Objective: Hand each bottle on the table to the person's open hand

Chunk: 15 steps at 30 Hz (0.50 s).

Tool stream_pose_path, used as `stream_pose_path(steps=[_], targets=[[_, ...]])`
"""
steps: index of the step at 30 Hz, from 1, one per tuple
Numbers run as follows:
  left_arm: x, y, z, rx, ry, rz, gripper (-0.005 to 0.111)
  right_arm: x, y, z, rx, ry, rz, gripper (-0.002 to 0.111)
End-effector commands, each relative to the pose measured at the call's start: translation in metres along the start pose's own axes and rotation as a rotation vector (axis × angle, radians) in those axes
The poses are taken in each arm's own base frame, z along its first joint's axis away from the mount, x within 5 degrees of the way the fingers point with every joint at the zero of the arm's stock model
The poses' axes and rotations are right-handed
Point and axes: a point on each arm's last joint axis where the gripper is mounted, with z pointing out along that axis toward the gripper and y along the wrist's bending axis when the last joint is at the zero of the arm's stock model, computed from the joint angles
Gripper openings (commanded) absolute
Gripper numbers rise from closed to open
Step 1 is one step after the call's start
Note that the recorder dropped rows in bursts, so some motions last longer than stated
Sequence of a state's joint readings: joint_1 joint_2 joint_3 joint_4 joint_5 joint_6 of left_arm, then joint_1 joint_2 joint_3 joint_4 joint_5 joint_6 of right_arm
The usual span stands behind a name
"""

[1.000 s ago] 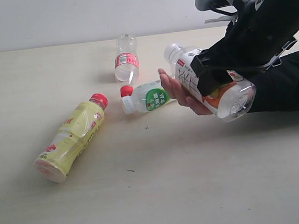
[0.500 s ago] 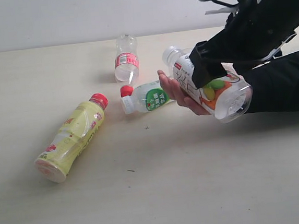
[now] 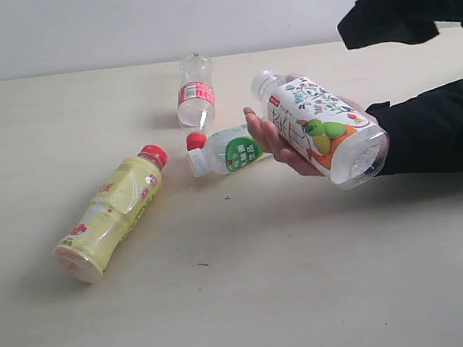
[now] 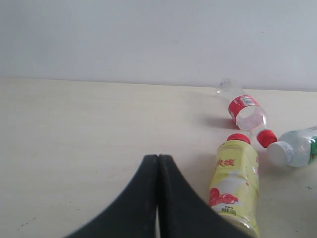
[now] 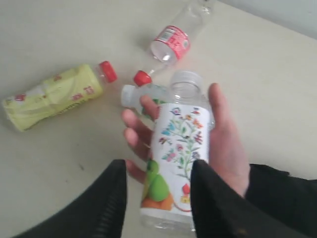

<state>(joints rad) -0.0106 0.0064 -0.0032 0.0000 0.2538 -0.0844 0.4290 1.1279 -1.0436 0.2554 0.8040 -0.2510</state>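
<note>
The floral-fruit labelled bottle (image 3: 321, 129) lies tilted in the person's open hand (image 3: 273, 141), fingers curled under it. My right gripper (image 5: 158, 166) is open, lifted above the bottle (image 5: 178, 148), its fingers (image 5: 111, 198) either side and apart from it. The green-white labelled bottle (image 3: 229, 151) lies just behind the hand. The small clear bottle with red label (image 3: 195, 95) lies farther back, its red cap (image 3: 196, 140) by the green bottle. On its side at the left lies the yellow bottle (image 3: 113, 212). My left gripper (image 4: 158, 158) is shut and empty, beside the yellow bottle (image 4: 235, 183).
The person's black sleeve (image 3: 438, 127) lies across the right side of the table (image 3: 306, 281). My right arm (image 3: 387, 5) hangs dark over the back right corner. A pale wall runs behind the table's far edge.
My right gripper let go of the floral-fruit bottle and rose up to the back right. The bottle stays in the person's hand. The other bottles have not moved.
</note>
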Motion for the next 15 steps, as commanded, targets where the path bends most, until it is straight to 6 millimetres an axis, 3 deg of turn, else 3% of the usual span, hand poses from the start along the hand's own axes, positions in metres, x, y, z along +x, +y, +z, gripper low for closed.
stream_pose_path(steps=[1, 5, 9, 12, 15], targets=[[0.0, 0.0, 0.0, 0.002, -0.013, -0.008, 0.0, 0.027, 0.02, -0.024, -0.133, -0.161, -0.096, 0.027], [0.0, 0.0, 0.0, 0.002, -0.013, -0.008, 0.0, 0.059, 0.031, -0.042, -0.192, -0.35, -0.048, 0.028], [0.0, 0.0, 0.0, 0.002, -0.013, -0.008, 0.0, 0.093, 0.037, -0.053, -0.212, -0.411, -0.038, 0.027], [0.0, 0.0, 0.0, 0.002, -0.013, -0.008, 0.0, 0.136, 0.044, -0.066, -0.22, -0.493, -0.099, 0.026], [0.0, 0.0, 0.0, 0.002, -0.013, -0.008, 0.0, 0.164, 0.05, -0.075, -0.284, -0.597, -0.026, 0.026]])
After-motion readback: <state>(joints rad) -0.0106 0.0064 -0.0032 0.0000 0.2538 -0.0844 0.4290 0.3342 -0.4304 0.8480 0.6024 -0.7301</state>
